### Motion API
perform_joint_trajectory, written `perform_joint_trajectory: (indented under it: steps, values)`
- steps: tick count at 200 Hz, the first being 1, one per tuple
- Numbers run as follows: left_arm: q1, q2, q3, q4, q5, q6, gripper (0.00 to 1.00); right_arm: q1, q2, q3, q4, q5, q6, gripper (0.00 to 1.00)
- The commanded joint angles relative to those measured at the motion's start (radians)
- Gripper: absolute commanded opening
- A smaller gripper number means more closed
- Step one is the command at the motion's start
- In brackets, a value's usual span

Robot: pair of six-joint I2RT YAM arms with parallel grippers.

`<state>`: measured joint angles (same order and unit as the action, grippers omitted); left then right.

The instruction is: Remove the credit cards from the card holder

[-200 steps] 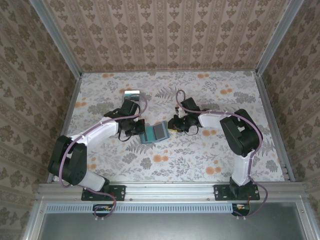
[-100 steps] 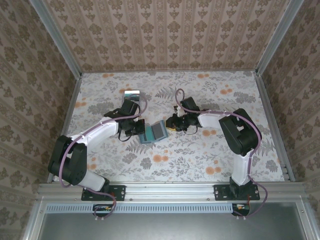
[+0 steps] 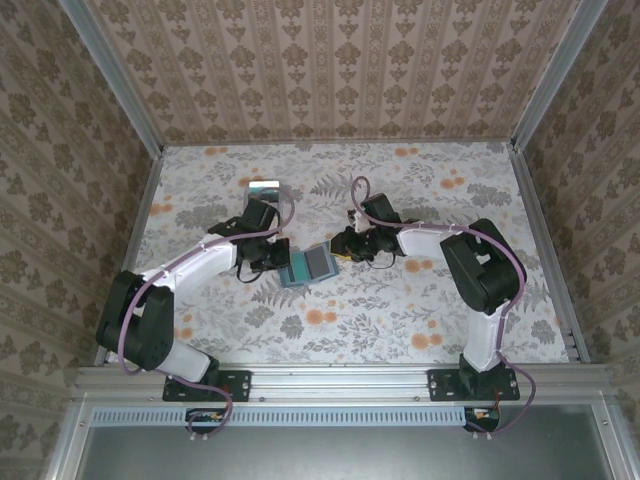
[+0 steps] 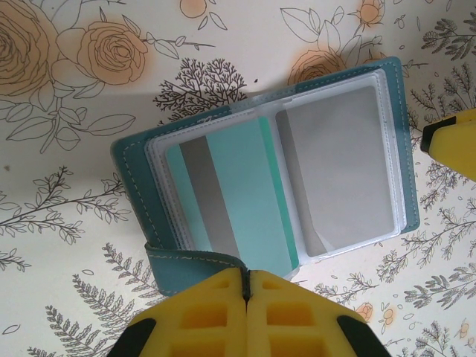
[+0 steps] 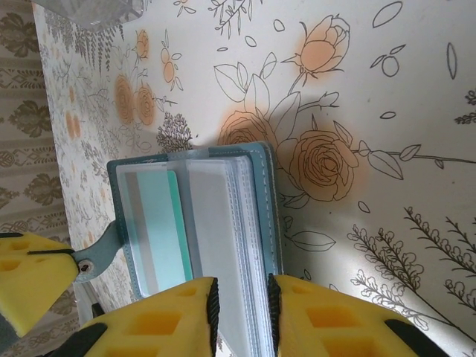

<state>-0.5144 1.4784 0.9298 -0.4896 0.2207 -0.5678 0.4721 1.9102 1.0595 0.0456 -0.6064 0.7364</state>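
The teal card holder (image 3: 308, 266) lies open on the flowered table between both arms. In the left wrist view the card holder (image 4: 132, 186) has clear sleeves holding a mint-green card with a grey stripe (image 4: 238, 193) on the left and a grey card (image 4: 338, 171) on the right. My left gripper (image 4: 248, 281) (image 3: 277, 256) is shut on the holder's teal strap (image 4: 186, 268). My right gripper (image 5: 239, 301) (image 3: 345, 250) stands open at the opposite side, its pads straddling the edge of the clear sleeves (image 5: 223, 223). The mint-green card (image 5: 156, 223) sits beyond them.
A clear plastic box stands on the table behind the left arm. Patterned walls with metal rails (image 3: 540, 230) close in the table on three sides. Bare tabletop stretches in front of the holder and to the far right.
The right gripper has edged left onto the holder's right side and its jaws have widened. The left gripper and the strap have stayed put.
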Motion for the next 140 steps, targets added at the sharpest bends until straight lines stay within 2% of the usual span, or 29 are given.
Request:
perform_joint_trajectory:
  steps: [1, 119, 140]
  values:
    - [0.003, 0.003, -0.005, -0.012, 0.002, 0.018, 0.0, 0.003, 0.016, -0.01, -0.022, 0.016, -0.015, 0.29]
    - [-0.006, -0.006, -0.013, -0.012, -0.001, 0.011, 0.0, 0.005, 0.065, -0.013, -0.025, -0.008, -0.027, 0.27]
    - [-0.007, -0.01, -0.013, -0.015, -0.004, 0.013, 0.0, 0.003, 0.054, -0.021, -0.041, 0.023, -0.032, 0.28]
